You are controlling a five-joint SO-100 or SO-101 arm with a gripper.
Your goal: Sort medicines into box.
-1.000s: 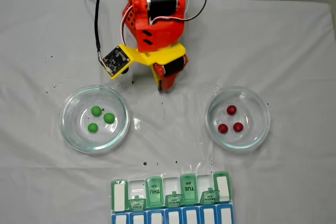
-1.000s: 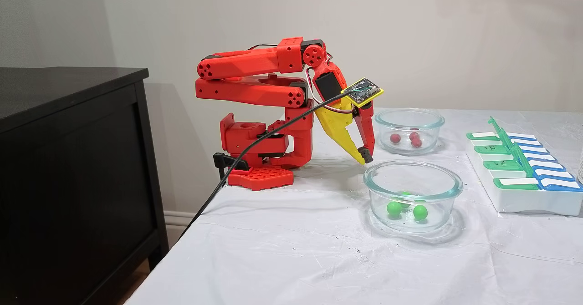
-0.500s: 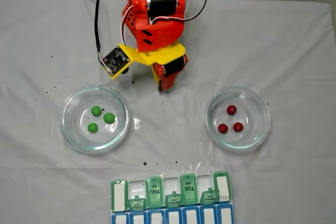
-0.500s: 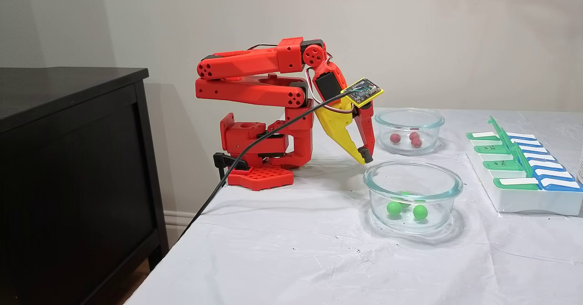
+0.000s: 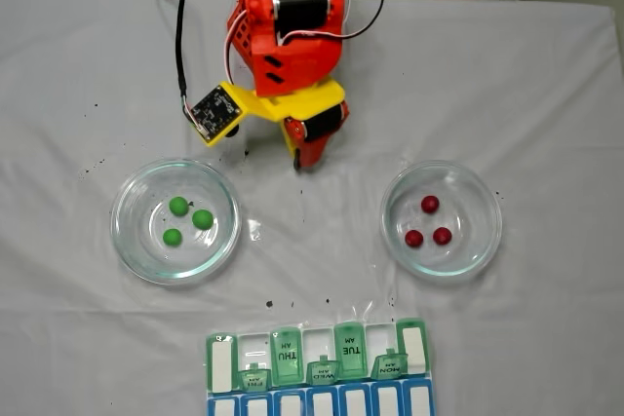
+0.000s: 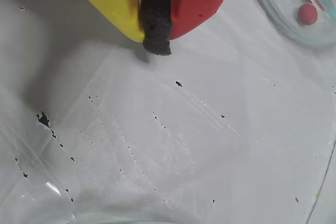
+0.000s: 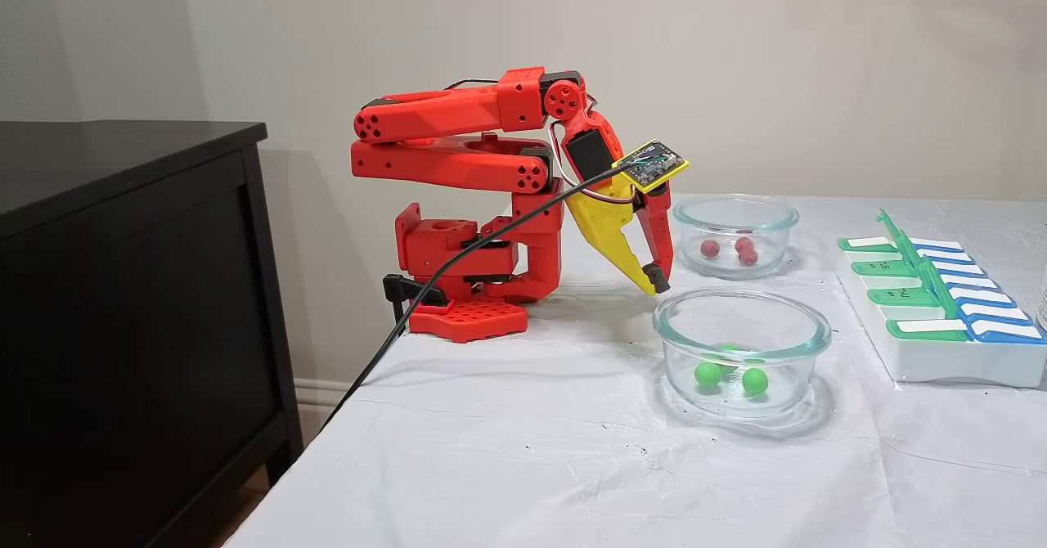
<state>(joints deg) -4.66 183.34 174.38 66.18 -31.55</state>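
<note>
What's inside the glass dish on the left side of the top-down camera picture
The glass dish holds three green balls, lying close together and all uncovered. In a fixed view from the side, the third ball sits partly hidden behind the other two.

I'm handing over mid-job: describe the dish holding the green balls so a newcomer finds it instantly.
In a fixed view from above, start at the red arm at the table's top edge. Two round clear glass dishes sit below it, either side of the shut gripper. The wanted dish is on the left, holding three green balls; the other dish holds red balls.
</note>
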